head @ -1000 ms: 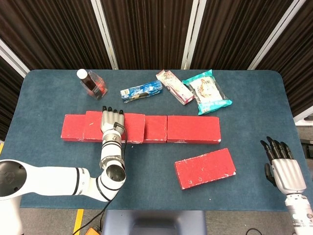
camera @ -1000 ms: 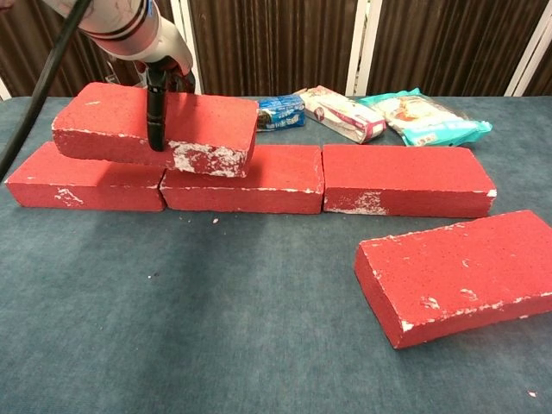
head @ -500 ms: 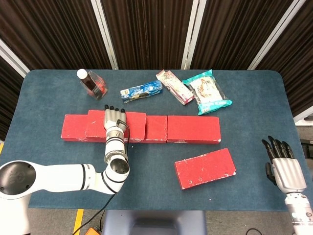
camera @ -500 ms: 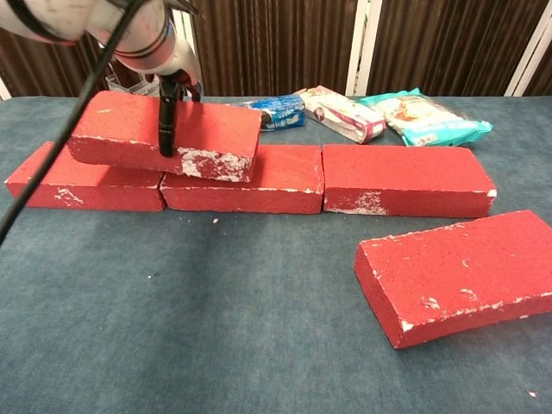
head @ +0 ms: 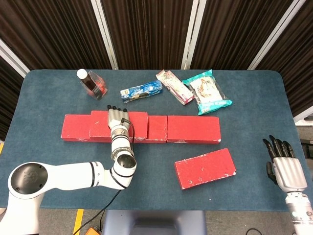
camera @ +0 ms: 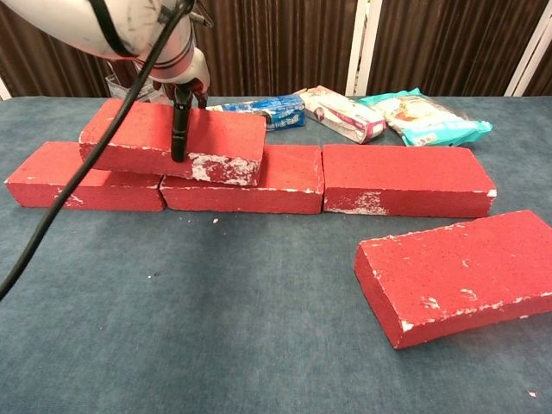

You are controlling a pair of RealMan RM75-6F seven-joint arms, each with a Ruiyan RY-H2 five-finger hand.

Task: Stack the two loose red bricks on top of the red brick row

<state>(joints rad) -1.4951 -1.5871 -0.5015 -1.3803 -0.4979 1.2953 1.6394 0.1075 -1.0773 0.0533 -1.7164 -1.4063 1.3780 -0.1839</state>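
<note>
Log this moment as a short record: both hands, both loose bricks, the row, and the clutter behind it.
left hand: grips the stacked brick from above
stacked brick: on the brick row, spanning its left and middle bricks
right hand: holds nothing, fingers apart, at the table's right edge
second loose brick: flat on the table, in front of the row's right end
behind row: bottle, snack packets
</note>
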